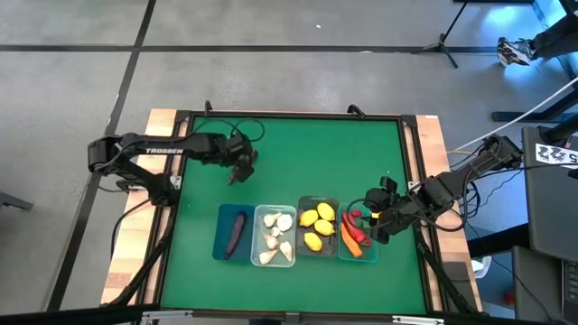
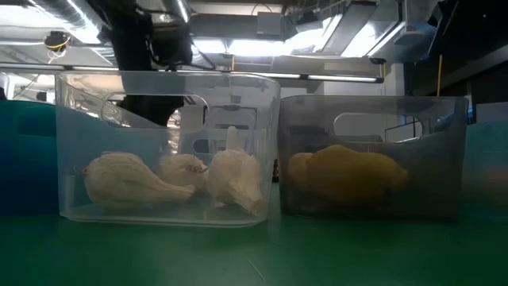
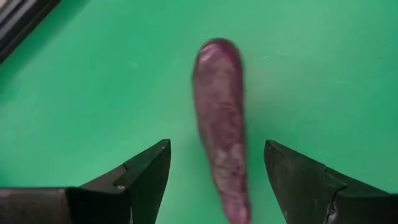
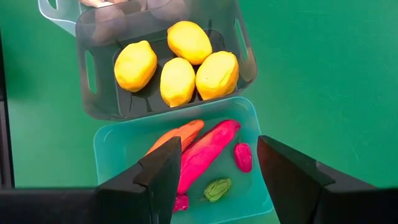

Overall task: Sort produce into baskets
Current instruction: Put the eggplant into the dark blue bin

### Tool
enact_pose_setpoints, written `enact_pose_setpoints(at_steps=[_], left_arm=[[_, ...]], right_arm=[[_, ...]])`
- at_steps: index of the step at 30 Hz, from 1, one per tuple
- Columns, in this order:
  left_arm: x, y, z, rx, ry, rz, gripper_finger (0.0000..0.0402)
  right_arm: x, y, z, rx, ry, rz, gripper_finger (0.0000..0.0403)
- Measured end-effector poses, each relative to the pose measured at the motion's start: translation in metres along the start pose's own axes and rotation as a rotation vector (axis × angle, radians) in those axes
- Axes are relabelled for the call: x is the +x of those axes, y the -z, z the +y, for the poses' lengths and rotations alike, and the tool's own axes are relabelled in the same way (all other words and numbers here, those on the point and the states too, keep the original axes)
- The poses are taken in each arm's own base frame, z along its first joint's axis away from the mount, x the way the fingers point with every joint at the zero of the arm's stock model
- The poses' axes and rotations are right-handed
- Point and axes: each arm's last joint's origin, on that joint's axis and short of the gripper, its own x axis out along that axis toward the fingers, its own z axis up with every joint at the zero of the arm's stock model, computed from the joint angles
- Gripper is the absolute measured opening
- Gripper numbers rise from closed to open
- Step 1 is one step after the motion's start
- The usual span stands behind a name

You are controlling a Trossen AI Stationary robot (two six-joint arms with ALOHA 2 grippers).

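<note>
So the left gripper is spread wide w/ nothing in it, hovering over a dark purple elongated toy eggplant lying flat on the green table mat. In the left wrist view the piece sits between the two dark fingers, about dead center, so prob lined up that way for a straddle-and-pinch. In the high view that gripper is up-table from the bin row, well apart from it.

Baskets sit in a tight row, touching side by side: blue rectangular plastic bin w/ one purple piece already inside, so imo that's where the loose one belongs. Next is the clear plastic bin w/ whitish garlic bulbs, then the dark grey bin w/ four round yellow lemons, then the teal bin w/ red and orange long peppers, plus a small red bit and a small greenish bit.

Right gripper hangs over the teal bin, fingers apart, holding nothing afaict. Looks parked there.

Sorting looks nearly done, tbh.
</note>
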Motion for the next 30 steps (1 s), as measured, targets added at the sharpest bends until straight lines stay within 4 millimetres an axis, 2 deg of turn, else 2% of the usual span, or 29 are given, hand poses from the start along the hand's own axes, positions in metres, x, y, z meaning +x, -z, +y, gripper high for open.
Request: enact_pose_setpoints(at_steps=[5,11,30], left_arm=[[0.014,0.005,0.009,-0.017,0.02,0.013,0.0255],[0.024,0.01,0.008,-0.037,0.082,-0.006,0.0255],[0.052,0.037,0.007,-0.069,0.131,0.011,0.0255]], right_arm=[[0.0,0.0,0.0,0.0,0.0,0.0,0.0209],[0.0,0.0,0.0,0.0,0.0,0.0,0.0209],[0.0,0.0,0.0,0.0,0.0,0.0,0.0209]])
